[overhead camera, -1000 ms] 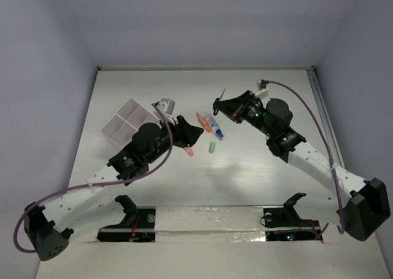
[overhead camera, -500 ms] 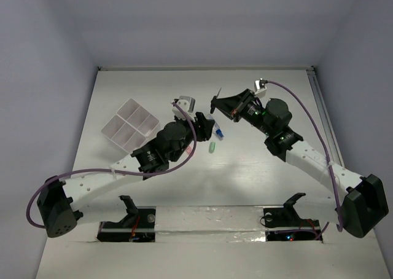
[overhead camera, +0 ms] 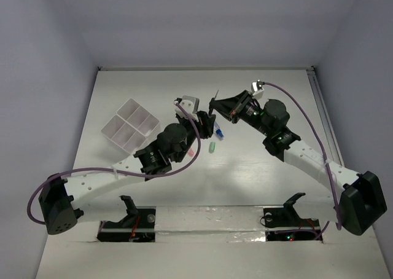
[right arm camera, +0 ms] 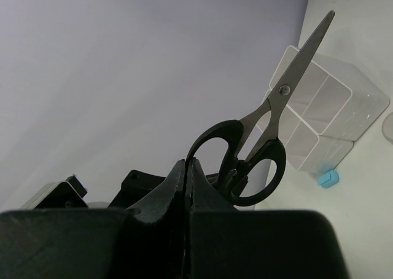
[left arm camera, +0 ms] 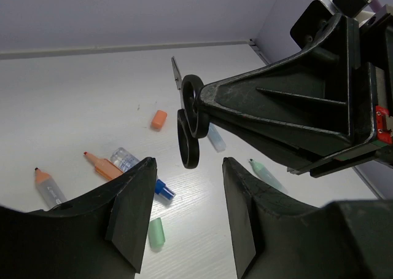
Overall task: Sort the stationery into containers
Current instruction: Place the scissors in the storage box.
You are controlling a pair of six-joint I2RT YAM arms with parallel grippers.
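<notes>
The left gripper (left arm camera: 187, 190), advanced over the last second, is partly open and empty, with the handles of the scissors (left arm camera: 187, 131) now just ahead between its fingers (left arm camera: 132, 211). The scissors are pinched aloft by the closed right gripper (left arm camera: 204, 99) beyond; a handover toward the containers (overhead camera: 130, 126) is judged imminent.

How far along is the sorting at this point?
Done: nothing shows inside the containers from the top view. In hand: the right gripper grips the scissors off the table, with the left gripper open, facing their handles. Remaining: an orange marker, green marker, tube and orange eraser lie unsorted.
</notes>
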